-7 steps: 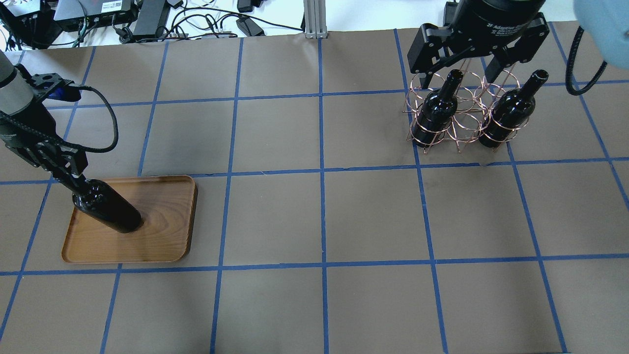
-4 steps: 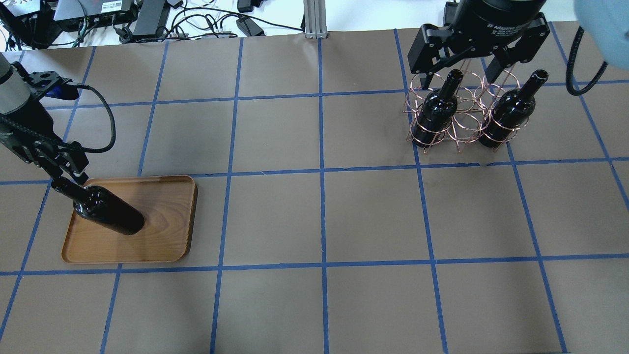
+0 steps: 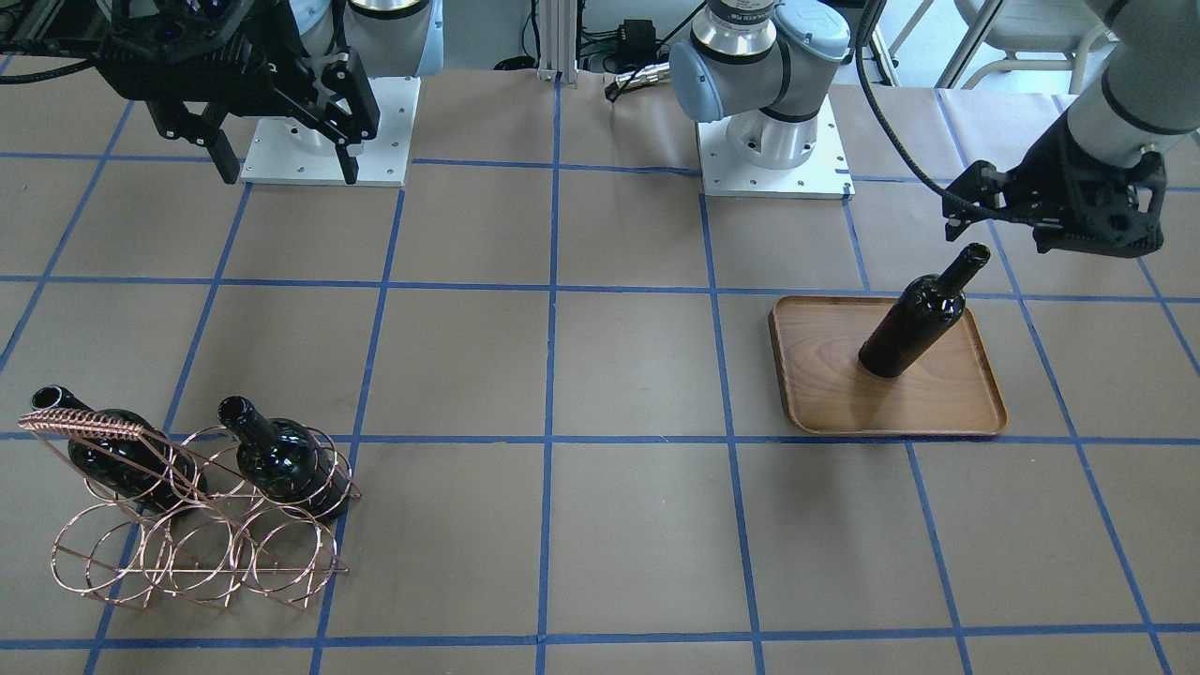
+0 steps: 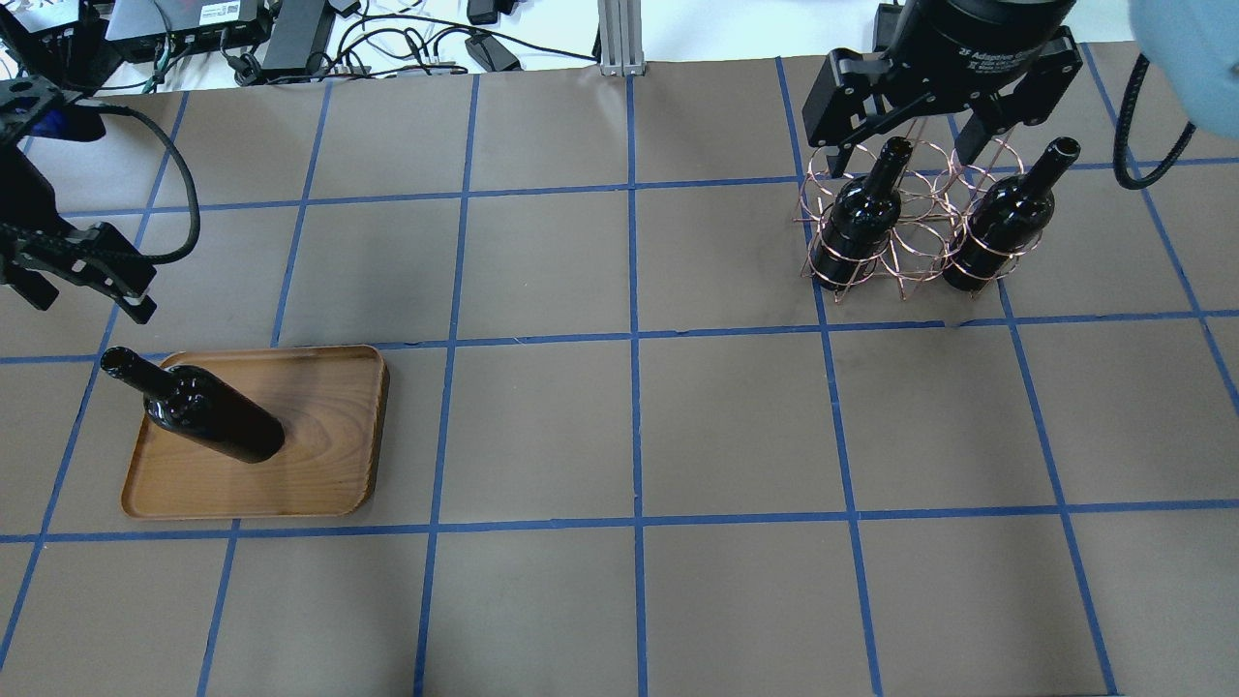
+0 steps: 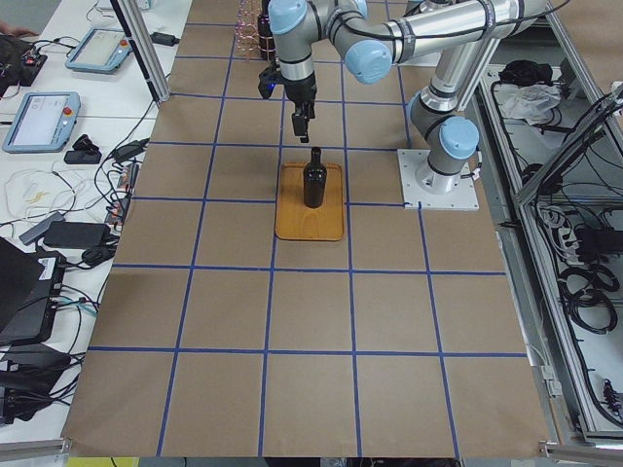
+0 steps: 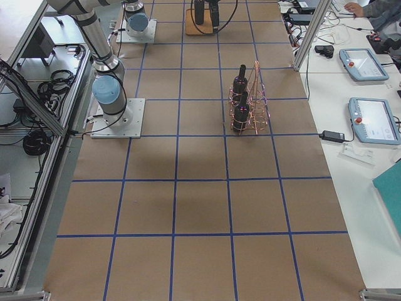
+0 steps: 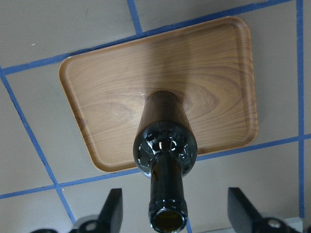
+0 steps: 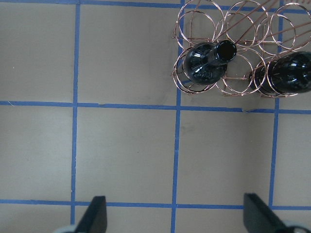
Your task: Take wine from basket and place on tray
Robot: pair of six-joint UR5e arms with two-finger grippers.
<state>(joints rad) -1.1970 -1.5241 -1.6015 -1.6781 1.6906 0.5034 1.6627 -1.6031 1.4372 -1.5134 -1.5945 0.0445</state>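
Note:
One wine bottle [image 4: 208,418] stands upright on the wooden tray [image 4: 324,460], near its middle; it also shows in the front view [image 3: 914,323] and the left wrist view [image 7: 165,145]. My left gripper [image 4: 89,298] is open and empty, above the bottle's mouth and apart from it. Two more bottles [image 4: 857,218] [image 4: 997,227] stand in the outer rings of the copper wire basket [image 4: 915,247]; the middle ring is empty. My right gripper [image 4: 905,155] hangs open and empty high over the basket.
Brown paper with a blue tape grid covers the table. Cables and power supplies [image 4: 290,34] lie past the far edge. The arm bases [image 3: 773,141] stand on white plates on the robot's side. The basket's coiled handle bar [image 3: 80,424] rises over the bottles.
My left gripper was shut on the bottle's neck; it has let go, opened, and drawn up and away. The bottle stays upright on the tray. The right arm has barely moved.

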